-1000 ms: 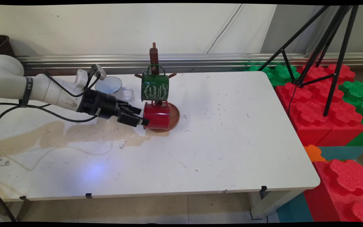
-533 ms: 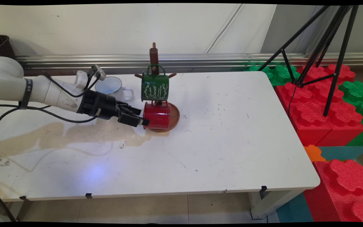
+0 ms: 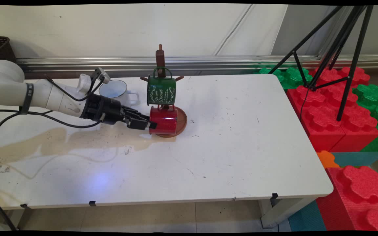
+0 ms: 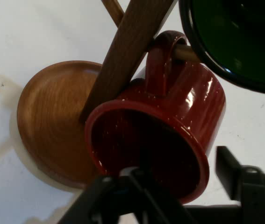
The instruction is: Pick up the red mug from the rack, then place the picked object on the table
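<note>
A red mug hangs by its handle on a low peg of a wooden mug tree, its mouth facing my hand. Just above it hangs a green mug. My gripper reaches in from the left, level with the red mug's mouth. It is open. One finger sits inside the mouth and the other outside the wall, with a gap to the rim. The tree's round base lies under the mug.
A white enamel mug stands upright behind my wrist, left of the tree. The arm's brownish shadow spreads over the table's left part. A black tripod and red and green foam blocks stand off the table's right end.
The two fingers have drawn a little closer together around the red mug's rim. The mug and the tree have not moved.
</note>
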Controlling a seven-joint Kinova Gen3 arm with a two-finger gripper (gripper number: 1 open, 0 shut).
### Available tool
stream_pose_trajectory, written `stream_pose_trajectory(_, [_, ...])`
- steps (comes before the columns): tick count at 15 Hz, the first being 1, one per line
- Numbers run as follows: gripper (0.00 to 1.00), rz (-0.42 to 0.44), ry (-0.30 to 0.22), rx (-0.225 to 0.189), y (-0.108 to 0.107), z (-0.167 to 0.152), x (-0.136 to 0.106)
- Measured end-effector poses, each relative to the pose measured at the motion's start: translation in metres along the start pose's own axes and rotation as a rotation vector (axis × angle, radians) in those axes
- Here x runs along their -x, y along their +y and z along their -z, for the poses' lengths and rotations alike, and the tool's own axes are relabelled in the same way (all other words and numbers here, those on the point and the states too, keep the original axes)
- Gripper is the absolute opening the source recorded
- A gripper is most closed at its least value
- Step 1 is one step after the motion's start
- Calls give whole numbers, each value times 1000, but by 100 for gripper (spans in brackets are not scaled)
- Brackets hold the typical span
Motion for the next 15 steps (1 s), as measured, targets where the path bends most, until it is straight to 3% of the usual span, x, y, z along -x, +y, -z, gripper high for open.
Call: stream_pose_trajectory(15, [0, 13, -13, 31, 3, 8, 2])
